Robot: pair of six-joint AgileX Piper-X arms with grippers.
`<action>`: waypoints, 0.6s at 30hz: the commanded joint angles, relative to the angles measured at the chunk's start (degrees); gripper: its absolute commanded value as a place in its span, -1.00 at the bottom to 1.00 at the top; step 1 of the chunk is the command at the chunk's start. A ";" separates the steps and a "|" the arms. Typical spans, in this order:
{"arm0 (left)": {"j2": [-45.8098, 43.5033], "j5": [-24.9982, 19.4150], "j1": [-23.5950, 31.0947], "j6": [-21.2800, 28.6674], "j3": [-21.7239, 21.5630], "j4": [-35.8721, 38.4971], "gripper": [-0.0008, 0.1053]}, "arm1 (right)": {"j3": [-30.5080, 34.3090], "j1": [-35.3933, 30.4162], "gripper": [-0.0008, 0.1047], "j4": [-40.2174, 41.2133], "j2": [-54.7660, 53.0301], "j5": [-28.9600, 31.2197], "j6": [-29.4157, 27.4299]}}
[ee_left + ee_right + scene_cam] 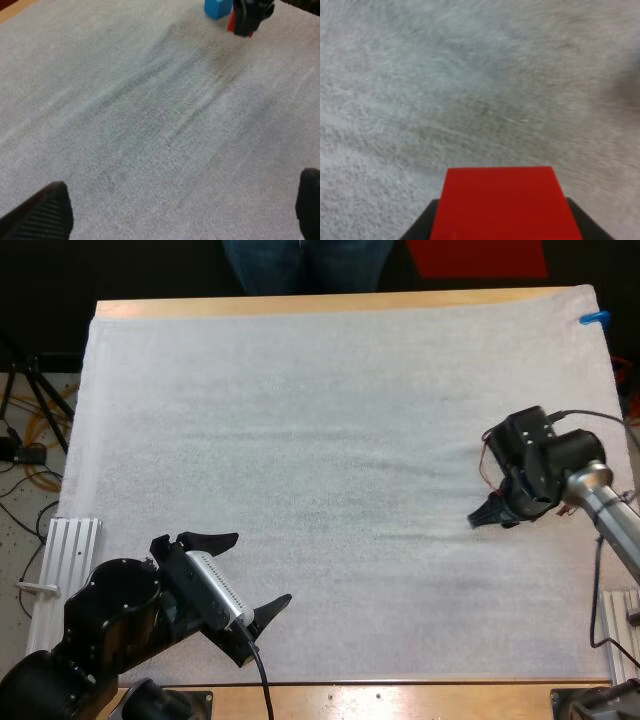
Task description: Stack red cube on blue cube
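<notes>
My right gripper (502,222) is shut on the red cube (502,200), with a black finger pressing on each side of it. Seen from the left wrist, that gripper (251,15) stands right beside the blue cube (217,7), and a sliver of the red cube (231,22) shows under it, close to the mat. In the high view the right gripper (492,516) is at the mat's right side and covers both cubes. My left gripper (245,575) rests open near the front left of the mat, its fingers (42,215) wide apart with nothing between them.
A person's legs (305,260) stand beyond the table's far edge. Aluminium rails lie off the mat at the left (70,550) and at the right (620,620). The white mat (320,440) stretches bare between the two arms.
</notes>
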 commanded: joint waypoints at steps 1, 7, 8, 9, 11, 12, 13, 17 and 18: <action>0.03 -0.01 -0.30 0.02 -0.39 -0.26 0.65 | -0.61 -0.37 -0.66 0.84 -1.11 0.96 0.17; 0.03 2.93 -0.30 0.02 -0.39 -0.26 0.65 | -3.82 -4.72 -0.66 0.41 -1.37 0.96 1.16; 0.03 3.78 -0.30 0.02 -0.39 -0.26 0.65 | -4.46 -6.23 -0.66 -0.15 -1.37 0.96 1.67; 0.03 4.34 -0.30 0.02 -0.39 -0.26 0.65 | -4.94 -7.78 -0.66 -0.72 -1.37 0.75 1.71; 0.03 4.81 -0.30 0.02 -0.39 -0.26 0.65 | -5.40 -10.18 -0.66 -1.39 -0.95 0.78 2.06; 0.03 4.80 -0.30 0.02 -0.39 -0.26 0.65 | -5.85 -11.42 -0.66 -1.42 -0.41 0.54 2.18; 0.03 4.80 -0.30 0.02 -0.39 -0.26 0.65 | -6.11 -12.10 -0.66 -1.40 0.17 0.38 2.24; 0.03 5.11 -0.30 0.02 -0.39 -0.26 0.65 | -8.40 -15.03 -0.66 -1.29 4.14 -0.08 2.64; 0.03 5.11 -0.30 0.02 -0.39 -0.26 0.65 | -9.27 -15.51 -0.66 -1.20 5.57 -0.08 2.84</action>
